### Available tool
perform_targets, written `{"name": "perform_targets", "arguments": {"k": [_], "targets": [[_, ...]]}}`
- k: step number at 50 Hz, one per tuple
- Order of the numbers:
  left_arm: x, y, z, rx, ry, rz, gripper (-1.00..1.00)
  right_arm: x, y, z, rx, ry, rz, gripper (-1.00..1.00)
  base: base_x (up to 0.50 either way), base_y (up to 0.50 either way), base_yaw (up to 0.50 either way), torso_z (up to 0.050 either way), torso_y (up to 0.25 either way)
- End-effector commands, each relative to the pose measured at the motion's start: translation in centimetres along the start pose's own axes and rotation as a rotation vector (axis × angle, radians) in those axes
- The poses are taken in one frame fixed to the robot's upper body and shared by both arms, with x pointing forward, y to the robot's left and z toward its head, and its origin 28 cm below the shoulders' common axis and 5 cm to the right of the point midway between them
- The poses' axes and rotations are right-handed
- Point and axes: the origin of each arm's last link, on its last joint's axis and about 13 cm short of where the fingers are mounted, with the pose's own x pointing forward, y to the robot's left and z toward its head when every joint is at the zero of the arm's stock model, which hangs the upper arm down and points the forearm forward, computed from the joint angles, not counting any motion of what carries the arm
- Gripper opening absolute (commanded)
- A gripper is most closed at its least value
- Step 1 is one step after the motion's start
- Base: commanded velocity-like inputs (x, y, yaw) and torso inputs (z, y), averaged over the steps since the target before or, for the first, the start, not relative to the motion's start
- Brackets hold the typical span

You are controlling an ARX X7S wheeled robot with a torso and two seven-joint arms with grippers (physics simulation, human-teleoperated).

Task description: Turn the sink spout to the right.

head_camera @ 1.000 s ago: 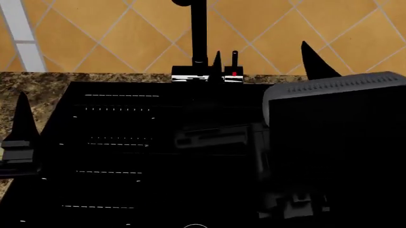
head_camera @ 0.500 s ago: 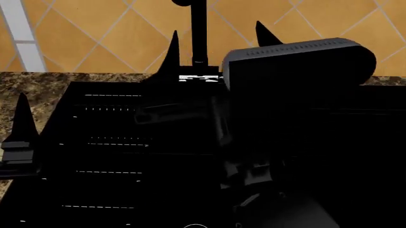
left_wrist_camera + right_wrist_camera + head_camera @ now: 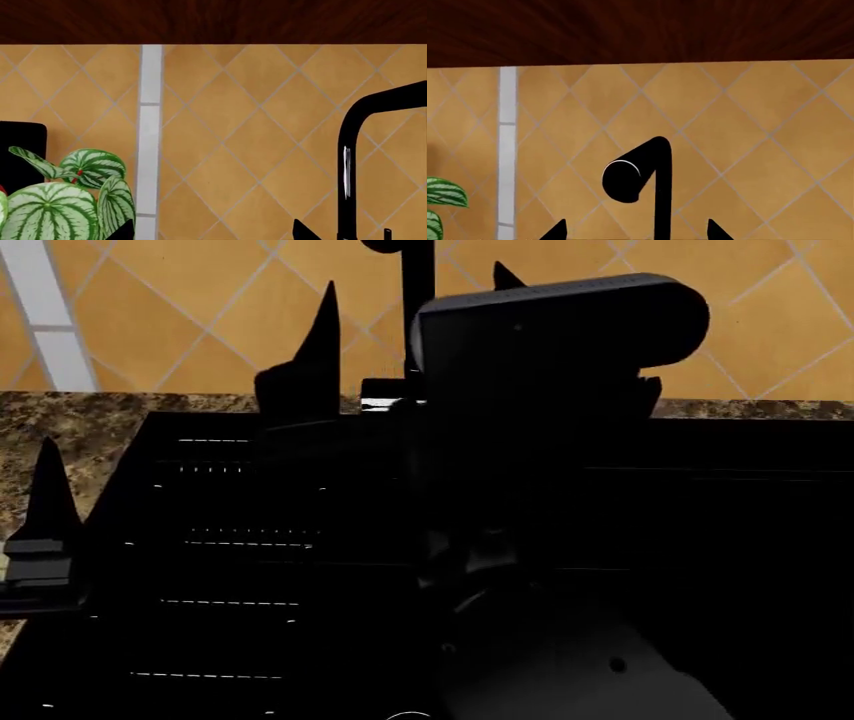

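Since the earlier head frames, the right claw [image 3: 407, 310] has swung from the right side of the basin toward the middle and risen, so its two pointed fingers now stand either side of the sink spout [image 3: 418, 280]. Going left to right: the left claw [image 3: 47, 510] hangs over the near left rim of the sink [image 3: 227, 500], well away from the faucet; only one pointed finger shows clearly, so whether it is spread I cannot tell. At the back, mid-frame, the spout rises from its chrome base on the granite table [image 3: 120, 405]. In the right wrist view the tube [image 3: 662, 200] stands between the two fingertips [image 3: 557, 231], which are spread wide with clear gaps on both sides, touching nothing.

Risks, as I judge them: closing off-centre could push the tube instead of gripping it. The arm's bulk hides the base and lever, so a blind sweep rightward may knock the lever, or the fingers may slip on the smooth tube.
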Motion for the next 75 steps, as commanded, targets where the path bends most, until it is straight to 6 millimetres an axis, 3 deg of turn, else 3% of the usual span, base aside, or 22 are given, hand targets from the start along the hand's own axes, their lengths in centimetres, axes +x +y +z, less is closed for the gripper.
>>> {"name": "perform_targets", "arguments": {"k": [1,9,33,75], "targets": [[0.0,0.0,0.0,-0.001,0.001,0.0,1.0,0.4,0.2,-0.1,-0.007,0.007,-0.003,1.0,0.0,0.0,0.0,0.0,0.0],[-0.1,0.0,0.0,0.002,-0.001,-0.004,1.0,0.4,0.2,-0.1,-0.012,0.01,-0.005,1.0,0.0,0.0,0.0,0.0,0.0],[-0.1,-0.2,-0.2,0.036,0.001,-0.01,1.0,3.6,0.2,-0.2,0.002,-0.008,-0.024,1.0,0.0,0.0,0.0,0.0,0.0],[-0.2,-0.2,-0.1,0.028,-0.002,-0.015,1.0,6.6,0.5,-1.6,0.015,-0.005,-0.019,1.0,0.0,0.0,0.0,0.0,0.0]]}}
